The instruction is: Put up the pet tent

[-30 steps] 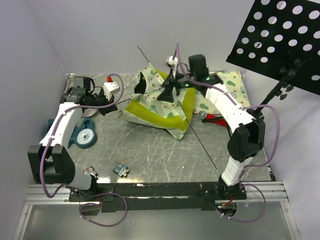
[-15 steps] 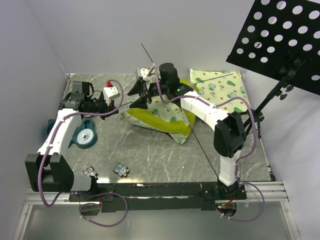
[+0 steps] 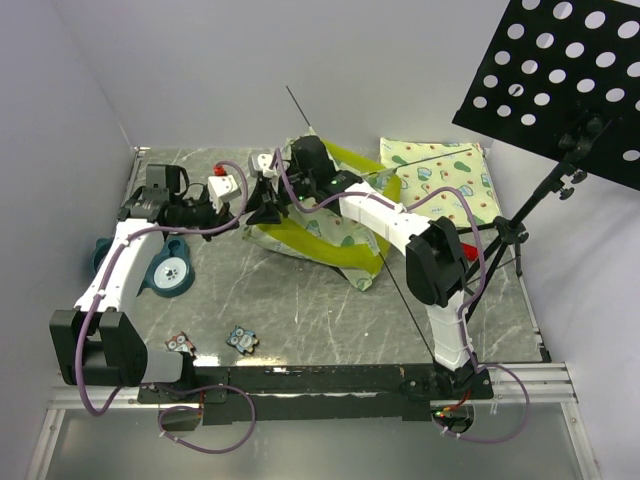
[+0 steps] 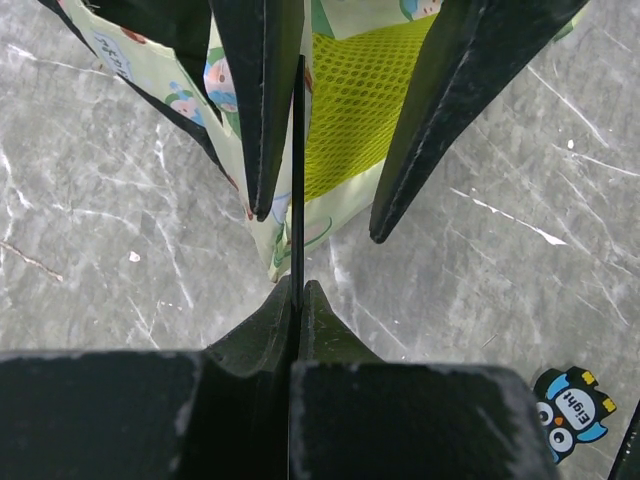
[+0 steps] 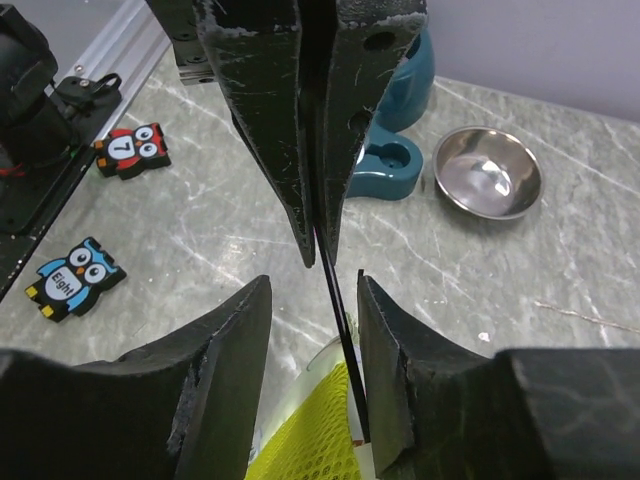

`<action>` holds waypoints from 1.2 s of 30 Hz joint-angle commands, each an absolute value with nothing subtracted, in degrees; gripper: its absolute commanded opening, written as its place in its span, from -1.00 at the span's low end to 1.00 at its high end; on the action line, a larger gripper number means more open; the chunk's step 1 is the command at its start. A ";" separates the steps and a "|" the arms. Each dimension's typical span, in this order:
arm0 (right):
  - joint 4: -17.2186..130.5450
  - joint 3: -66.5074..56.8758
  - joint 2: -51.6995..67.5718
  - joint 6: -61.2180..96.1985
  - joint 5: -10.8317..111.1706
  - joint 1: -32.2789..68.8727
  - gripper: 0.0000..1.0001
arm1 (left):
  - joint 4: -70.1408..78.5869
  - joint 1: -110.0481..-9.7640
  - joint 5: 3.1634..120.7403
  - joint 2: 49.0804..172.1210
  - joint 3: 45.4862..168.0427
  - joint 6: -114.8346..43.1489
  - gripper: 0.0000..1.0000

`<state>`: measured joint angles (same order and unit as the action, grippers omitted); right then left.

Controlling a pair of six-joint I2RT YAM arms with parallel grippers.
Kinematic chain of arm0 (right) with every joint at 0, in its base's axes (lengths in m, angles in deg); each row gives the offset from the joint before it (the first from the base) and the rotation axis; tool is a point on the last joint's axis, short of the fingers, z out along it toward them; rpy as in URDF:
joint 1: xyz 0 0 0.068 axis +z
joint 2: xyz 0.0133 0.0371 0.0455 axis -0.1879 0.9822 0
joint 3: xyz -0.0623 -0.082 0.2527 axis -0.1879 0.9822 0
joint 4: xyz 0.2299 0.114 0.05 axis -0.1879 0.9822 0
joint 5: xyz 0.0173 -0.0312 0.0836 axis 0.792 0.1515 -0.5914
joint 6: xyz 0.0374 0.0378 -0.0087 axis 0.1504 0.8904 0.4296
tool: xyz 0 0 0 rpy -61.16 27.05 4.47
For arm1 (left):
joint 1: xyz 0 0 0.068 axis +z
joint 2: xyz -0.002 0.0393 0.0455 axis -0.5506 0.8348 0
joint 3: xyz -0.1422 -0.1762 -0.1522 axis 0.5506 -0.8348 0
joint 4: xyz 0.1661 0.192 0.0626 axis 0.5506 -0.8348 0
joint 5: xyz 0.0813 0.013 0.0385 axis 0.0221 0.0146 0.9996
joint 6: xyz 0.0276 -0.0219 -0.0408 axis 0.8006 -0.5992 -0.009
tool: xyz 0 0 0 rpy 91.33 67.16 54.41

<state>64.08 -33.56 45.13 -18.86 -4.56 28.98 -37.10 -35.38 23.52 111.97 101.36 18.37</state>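
The pet tent lies collapsed at mid-table, cream avocado-print fabric with lime mesh. A thin black pole runs from its left edge into my left gripper, which is shut on it. My right gripper faces the left one from the tent side, at the tent's left edge. Its jaws stand partly open around the same pole, with a gap on the front side. A second long pole crosses the table diagonally under the right arm.
A teal bowl stand and a steel bowl sit at the left. Two owl tiles lie near the front edge. A flat avocado-print mat lies at the back right, beneath a black perforated stand.
My right arm has swung left from above the tent to the pole beside the left gripper, and its jaws have narrowed. The left gripper has kept its hold.
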 commanded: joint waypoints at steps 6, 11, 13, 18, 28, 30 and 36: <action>64.24 -36.06 46.03 -21.23 -4.68 31.01 -0.18 | -34.00 -36.22 20.12 109.81 102.01 18.63 -0.99; 63.27 -36.32 46.12 -19.74 -4.33 31.01 -0.53 | -34.62 -36.48 20.29 109.99 102.18 18.72 -0.99; 63.27 -36.23 45.77 -19.91 -4.15 31.01 -1.00 | -33.75 -36.48 20.29 109.55 102.01 16.88 -0.94; 63.36 -34.83 44.02 -19.56 -3.89 29.34 -1.00 | -29.89 -30.71 18.80 106.31 101.75 6.09 0.42; 64.50 -37.46 40.94 -15.96 -5.73 25.91 -1.00 | -12.41 -10.12 10.89 98.22 85.51 -9.85 0.99; 64.59 -38.77 40.76 -14.82 -6.26 25.47 -1.00 | -6.43 -10.20 6.33 98.12 80.76 -10.81 0.99; 64.60 -41.33 39.62 -11.57 -7.58 25.38 -1.00 | 17.54 -15.29 5.78 103.74 73.28 -21.95 0.96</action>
<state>66.26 -37.45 44.78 -14.16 -4.32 25.27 -2.79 -11.91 9.48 101.34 75.15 -13.08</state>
